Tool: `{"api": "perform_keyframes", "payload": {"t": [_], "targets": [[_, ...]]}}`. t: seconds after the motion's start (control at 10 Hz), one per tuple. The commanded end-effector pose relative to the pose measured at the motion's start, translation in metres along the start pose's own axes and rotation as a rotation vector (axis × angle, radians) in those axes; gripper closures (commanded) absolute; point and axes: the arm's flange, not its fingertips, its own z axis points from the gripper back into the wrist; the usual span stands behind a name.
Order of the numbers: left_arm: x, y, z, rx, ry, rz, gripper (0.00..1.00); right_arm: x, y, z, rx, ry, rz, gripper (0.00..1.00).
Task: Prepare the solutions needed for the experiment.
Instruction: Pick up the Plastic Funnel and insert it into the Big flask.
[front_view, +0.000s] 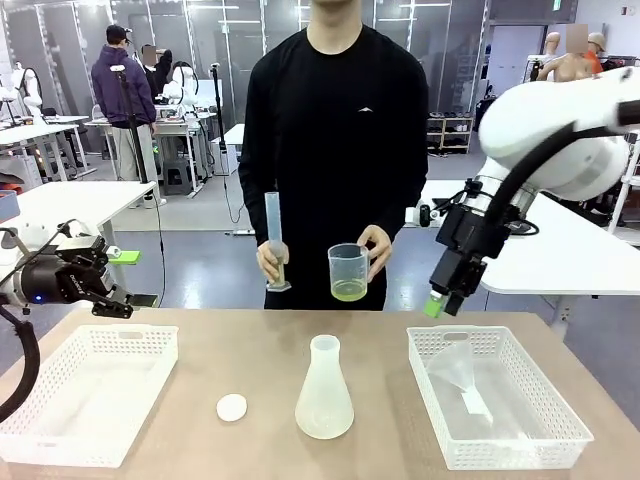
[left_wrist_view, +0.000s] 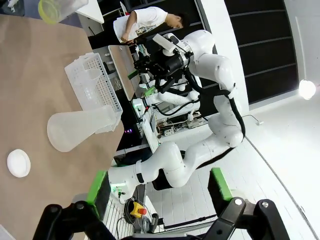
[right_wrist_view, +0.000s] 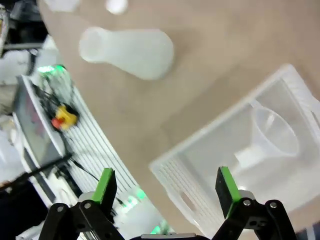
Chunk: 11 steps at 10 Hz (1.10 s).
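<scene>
The left claw (front_view: 128, 278) is released, its green-padded fingers apart and grasping nothing. It hangs above the far edge of the white perforated plastic basket (front_view: 90, 395) at the left end of the brown surface (front_view: 250, 340). The right claw (front_view: 440, 303) is likewise released and empty, angled downward above the far left corner of a second white perforated basket (front_view: 560, 420), in which a clear plastic funnel (front_view: 455, 372) lies. The pale yellow translucent solution (front_view: 349, 290) forms a shallow layer in the bottom of a clear plastic beaker (front_view: 347, 262), held above the far edge of the surface in one hand (front_view: 376, 243) of the person in black. The person's other hand (front_view: 268, 262) holds an upright frosted plastic graduated cylinder (front_view: 273, 225). A frosted conical flask (front_view: 324, 395) stands upright between the baskets, with a small white round cap (front_view: 231, 407) near it on its left.
</scene>
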Motion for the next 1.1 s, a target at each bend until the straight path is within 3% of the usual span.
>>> {"api": "perform_keyframes", "payload": {"t": [0.0, 0.4, 0.5, 0.7, 0.8, 0.9, 1.0], "targets": [[-0.001, -0.002, 0.000, -0.005, -0.008, -0.015, 0.00, 0.000, 0.008, -0.004, 0.084, -0.080, -0.017, 0.00], [-0.001, -0.002, 0.000, -0.005, -0.008, -0.015, 0.00, 0.005, 0.001, -0.012, 0.065, -0.049, -0.031, 0.00], [-0.001, -0.002, 0.000, -0.005, -0.008, -0.015, 0.00, 0.005, -0.013, -0.016, -0.031, 0.091, 0.167, 0.00], [-0.001, -0.002, 0.000, -0.005, -0.008, -0.015, 0.00, -0.011, -0.023, -0.014, -0.226, 0.161, 0.333, 0.00], [-0.001, -0.002, 0.000, -0.005, -0.008, -0.015, 0.00, -0.012, -0.031, -0.015, -0.294, 0.156, 0.313, 0.00], [-0.001, -0.002, 0.000, -0.005, -0.008, -0.015, 0.00, -0.009, -0.035, -0.020, -0.284, 0.169, 0.315, 0.00], [-0.001, -0.002, 0.000, -0.005, -0.008, -0.015, 0.00, -0.006, -0.035, -0.024, -0.218, 0.147, 0.211, 0.00]]}}
